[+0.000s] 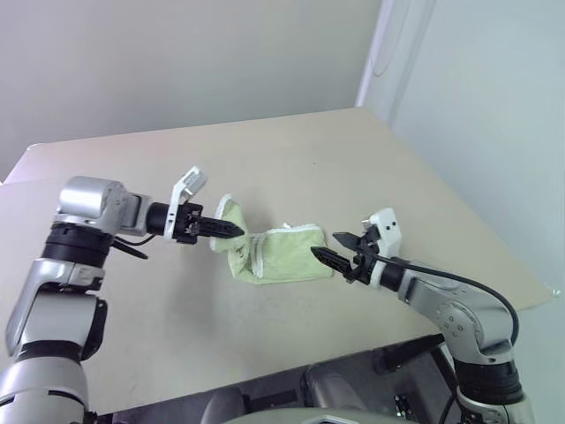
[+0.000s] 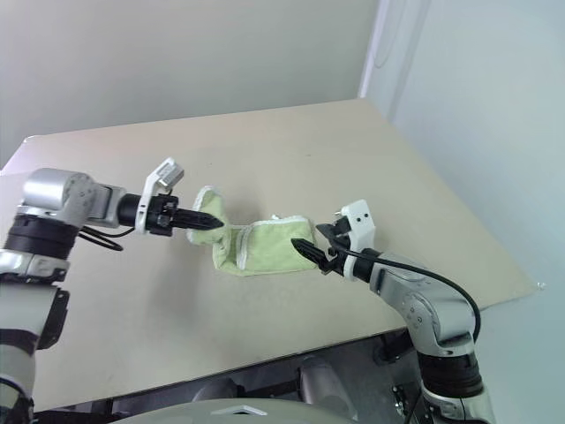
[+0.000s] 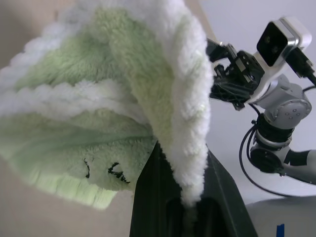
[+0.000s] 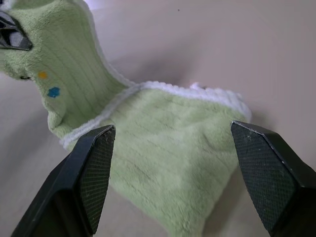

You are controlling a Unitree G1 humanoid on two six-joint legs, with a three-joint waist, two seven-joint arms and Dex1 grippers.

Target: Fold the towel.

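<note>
The towel (image 1: 284,256), lime-green with white edging, lies bunched in the middle of the table (image 1: 353,159). Its left end is lifted off the surface, and my left gripper (image 1: 231,230) is shut on that raised end. In the left wrist view the white edge of the towel (image 3: 98,98) drapes over the closed fingers (image 3: 148,197), and a small dark mark shows on the cloth. My right gripper (image 1: 327,246) stands open just right of the towel's right end, holding nothing. In the right wrist view its fingers (image 4: 94,173) frame the towel (image 4: 163,143).
The beige table's front edge (image 1: 291,367) runs close below the towel, and its right edge (image 1: 494,256) lies beyond my right arm. Bare tabletop spreads behind the towel up to a pale wall (image 1: 177,62).
</note>
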